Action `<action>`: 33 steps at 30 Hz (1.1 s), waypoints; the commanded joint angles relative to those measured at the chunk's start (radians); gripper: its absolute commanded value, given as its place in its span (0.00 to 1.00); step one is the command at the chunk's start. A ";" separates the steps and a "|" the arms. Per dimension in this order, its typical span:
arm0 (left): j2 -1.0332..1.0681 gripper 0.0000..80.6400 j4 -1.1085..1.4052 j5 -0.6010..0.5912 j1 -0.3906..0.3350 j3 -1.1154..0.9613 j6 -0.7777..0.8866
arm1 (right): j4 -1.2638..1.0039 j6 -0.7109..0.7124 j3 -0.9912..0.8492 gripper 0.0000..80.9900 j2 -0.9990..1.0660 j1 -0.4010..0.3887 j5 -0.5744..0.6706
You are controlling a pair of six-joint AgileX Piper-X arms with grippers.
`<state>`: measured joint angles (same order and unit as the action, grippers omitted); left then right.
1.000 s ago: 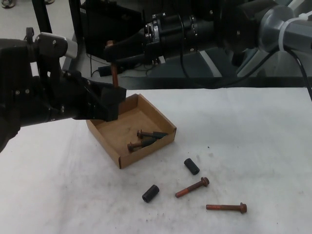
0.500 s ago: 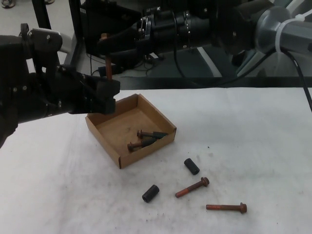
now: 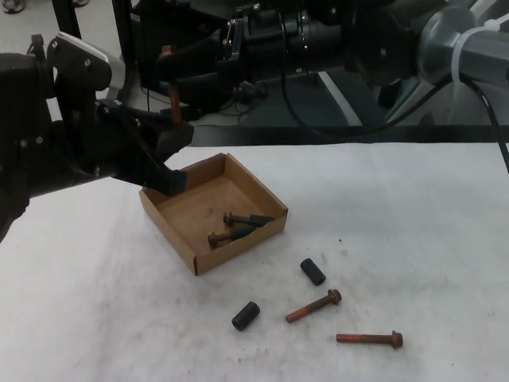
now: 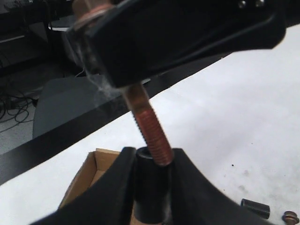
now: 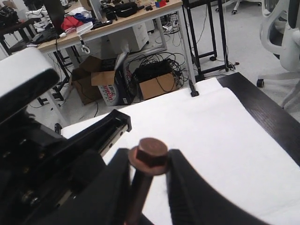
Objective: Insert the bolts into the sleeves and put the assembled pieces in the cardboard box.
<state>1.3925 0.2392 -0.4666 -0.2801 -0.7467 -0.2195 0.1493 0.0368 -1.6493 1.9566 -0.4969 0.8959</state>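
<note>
My left gripper [image 4: 152,159] is shut on an upright black sleeve [image 4: 151,185], held above the far left corner of the cardboard box [image 3: 176,231]. My right gripper [image 5: 149,165] is shut on a rusty bolt [image 4: 149,124] just under its head [image 5: 149,153]. The bolt hangs thread-down with its tip at the sleeve's mouth; I cannot tell how far in it is. In the high view the right gripper [image 3: 172,73] is directly over the left gripper [image 3: 173,143]. Two assembled pieces [image 3: 238,226] lie in the box.
Two loose black sleeves [image 3: 312,271] [image 3: 246,316] and two loose bolts [image 3: 313,305] [image 3: 369,339] lie on the white bench in front of and right of the box. Dark frames and cables stand beyond the far bench edge.
The right gripper has carried the bolt left and slightly up. The left gripper has risen and tilted with the sleeve, staying under the bolt. Nothing on the bench has moved.
</note>
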 commanded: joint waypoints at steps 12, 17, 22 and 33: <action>-0.017 0.01 0.090 -0.028 0.002 -0.018 -0.111 | 0.017 0.063 0.006 0.00 0.009 0.062 -0.068; -0.017 0.01 0.088 -0.028 0.002 -0.018 -0.110 | 0.017 0.063 0.006 0.00 0.009 0.077 -0.064; -0.017 0.01 0.088 -0.028 0.002 -0.018 -0.110 | -0.002 0.060 0.006 0.00 0.009 0.076 -0.061; -0.017 0.01 0.033 -0.028 0.002 -0.015 -0.110 | -0.115 -0.025 0.000 0.00 0.009 0.079 -0.044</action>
<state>1.3926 0.2687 -0.4811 -0.2778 -0.7539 -0.3187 0.0552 0.0282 -1.6381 1.9730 -0.4218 0.8350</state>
